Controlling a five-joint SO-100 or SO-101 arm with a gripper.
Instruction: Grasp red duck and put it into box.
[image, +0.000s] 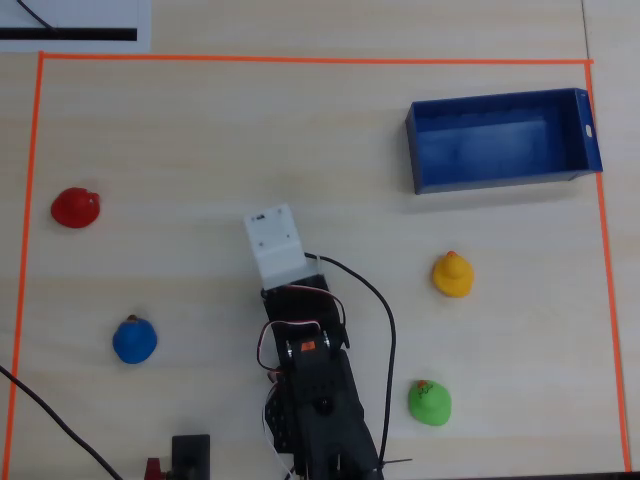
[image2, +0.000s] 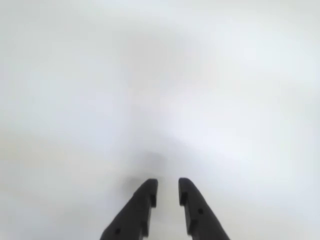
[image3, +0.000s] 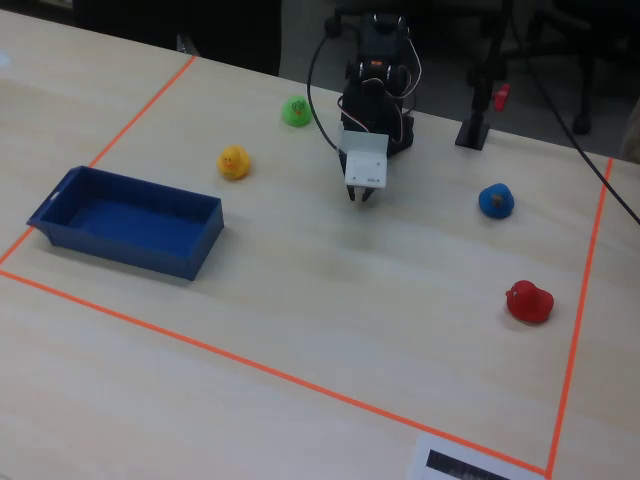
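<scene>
The red duck (image: 75, 207) sits on the pale wooden table at the far left in the overhead view, and at the right front in the fixed view (image3: 528, 301). The dark-blue box (image: 500, 181) stands empty at the upper right in the overhead view, at the left in the fixed view (image3: 130, 255). My gripper (image3: 360, 195) hangs just above the table near the middle, far from both. In the overhead view its white wrist mount (image: 272, 240) hides it. In the wrist view the gripper (image2: 168, 187) is empty, its jaws a narrow gap apart over blurred bare table.
A blue duck (image: 134, 340), a yellow duck (image: 452, 274) and a green duck (image: 430, 402) stand around the arm. Orange tape (image: 300, 59) frames the work area. A black stand (image: 190, 452) and cables lie near the arm's base.
</scene>
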